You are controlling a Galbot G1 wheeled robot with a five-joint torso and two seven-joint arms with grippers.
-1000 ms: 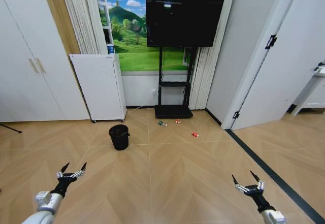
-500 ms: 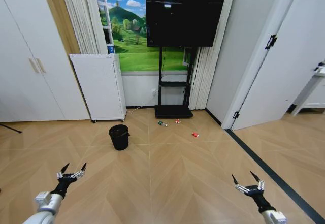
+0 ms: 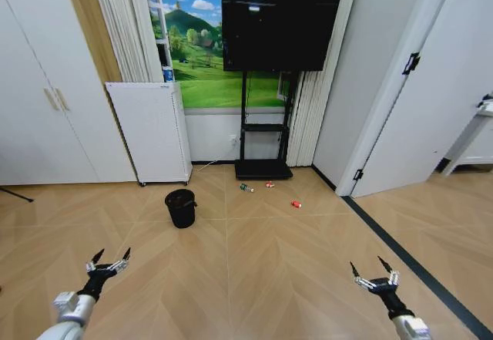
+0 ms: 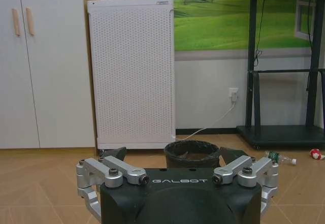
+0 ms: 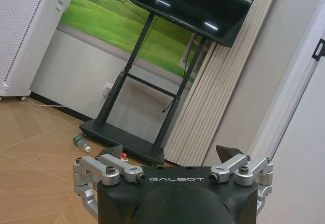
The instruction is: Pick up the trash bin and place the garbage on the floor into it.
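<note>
Black round tapered trash bin (image 3: 181, 207) | herringbone wood-look floor (image 3: 254, 263)

Light tan herringbone floor (image 3: 254, 270) with a dark strip (image 3: 408, 259) along the right. Black trash bin (image 3: 181, 207), black liner. White perforated panel (image 3: 150, 132). Red scraps (image 3: 296, 203), perhaps a greenish bottle (image 3: 246, 188). Black TV (image 3: 281, 28).

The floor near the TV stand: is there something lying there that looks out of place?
Yes. Three small pieces of litter lie on the floor in front of the TV stand base: a plastic bottle on its side, a small red and white item, and a red item. The trash bin stands upright to their left.
</note>
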